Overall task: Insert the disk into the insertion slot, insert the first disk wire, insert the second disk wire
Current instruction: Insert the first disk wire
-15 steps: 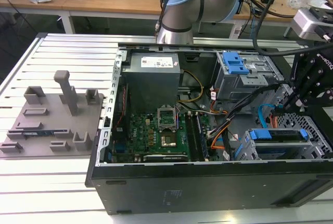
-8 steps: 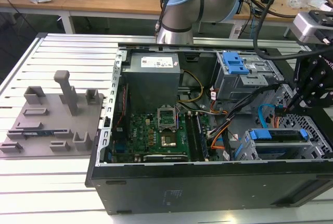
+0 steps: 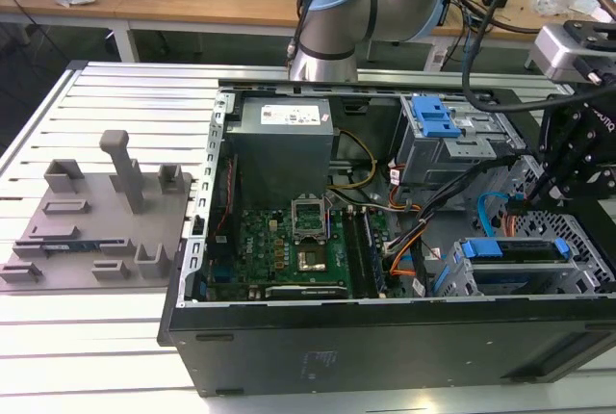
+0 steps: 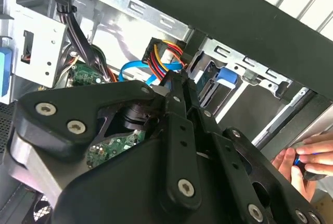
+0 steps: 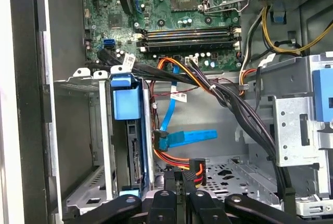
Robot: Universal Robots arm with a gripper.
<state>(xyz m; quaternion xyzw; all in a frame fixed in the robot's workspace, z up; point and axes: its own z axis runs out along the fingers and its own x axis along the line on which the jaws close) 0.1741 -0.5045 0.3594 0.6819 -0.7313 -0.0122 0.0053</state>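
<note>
we are finding the pincer (image 5: pixel 182 176) clamped shut on a black plug with red, orange and yellow leads, the disk wire (image 5: pixel 193 166), and it is hanging low in the case just beside the back edge of the disk (image 5: pixel 136 156). whether the plug is touching the disk we cannot tell. the disk is sitting inside the insertion slot (image 5: pixel 91 130), its blue caddy (image 5: pixel 126 99) showing at the bay's mouth. a flat blue cable (image 5: pixel 187 137) is lying next to the plug, and a thick black cable bundle (image 5: pixel 234 104) is crossing between the pincer and the taller cage (image 5: pixel 296 114). the motherboard (image 3: pixel 289 250) and the power supply (image 3: pixel 284 130) are lying close together, toward the exterior view's left. the computer case (image 3: pixel 385 347) is resting open on a slatted metal counter (image 3: pixel 96 337), beside a grey fixture plate (image 3: pixel 96 221). a person's hand (image 4: pixel 307 161) is showing just outside the case wall.
</note>
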